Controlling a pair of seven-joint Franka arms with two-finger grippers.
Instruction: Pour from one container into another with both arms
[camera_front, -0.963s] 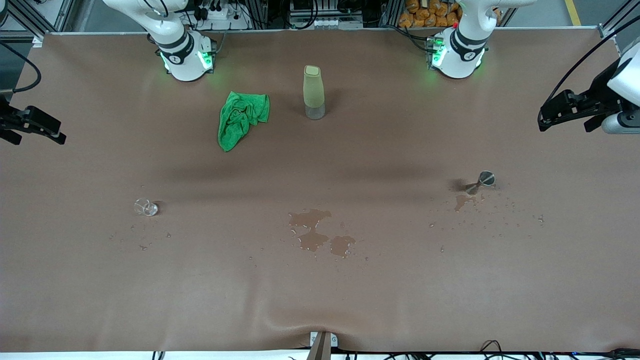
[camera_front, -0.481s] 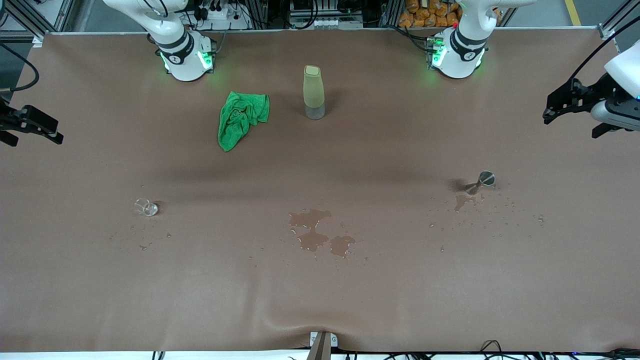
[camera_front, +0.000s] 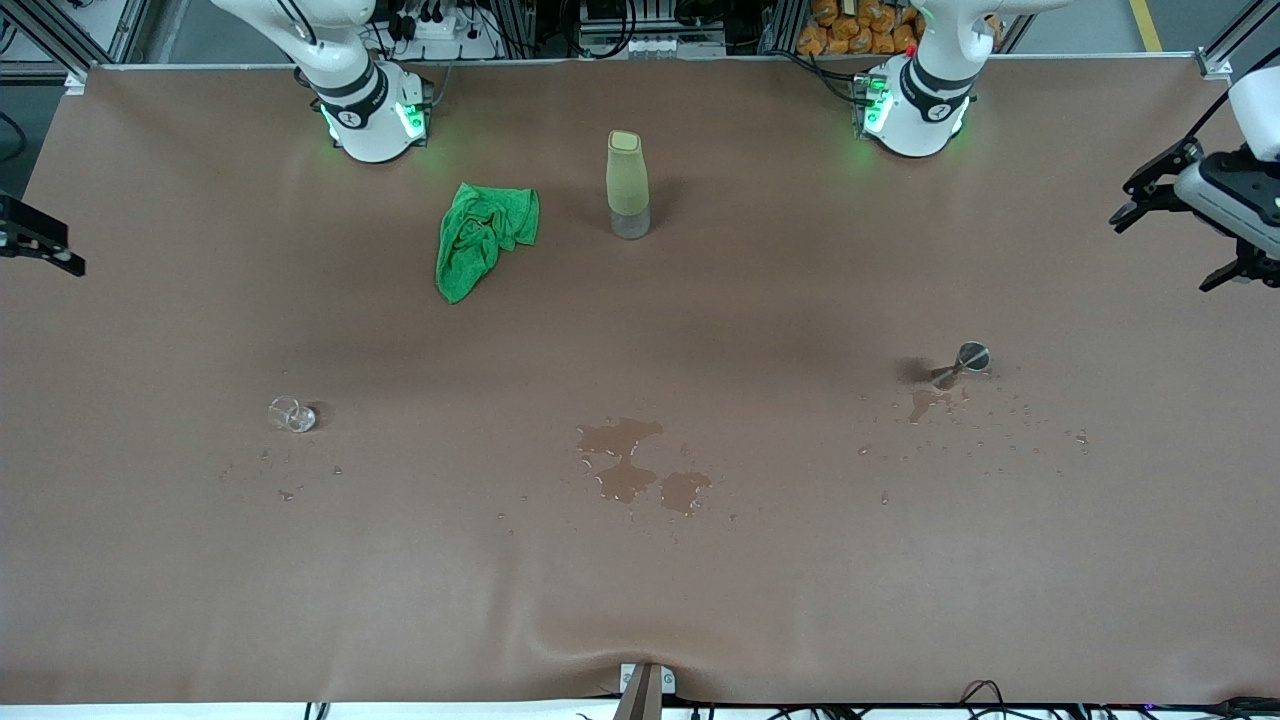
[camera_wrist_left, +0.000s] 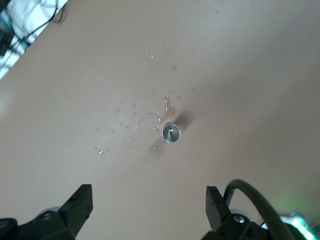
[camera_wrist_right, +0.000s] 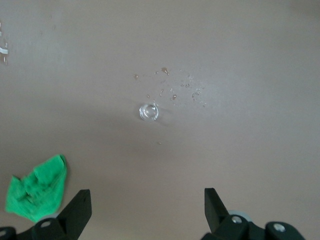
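Hovering apart, left hand (camera_front: 1170, 232) and right hand (camera_front: 45, 250) open-fingered

Probably a lab: aluminium framing (camera_front: 60, 30), cables (camera_front: 420, 20).

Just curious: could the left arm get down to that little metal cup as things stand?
Probably yes: the left pincer is open, holding nothing, and nothing stands around the metal cup.
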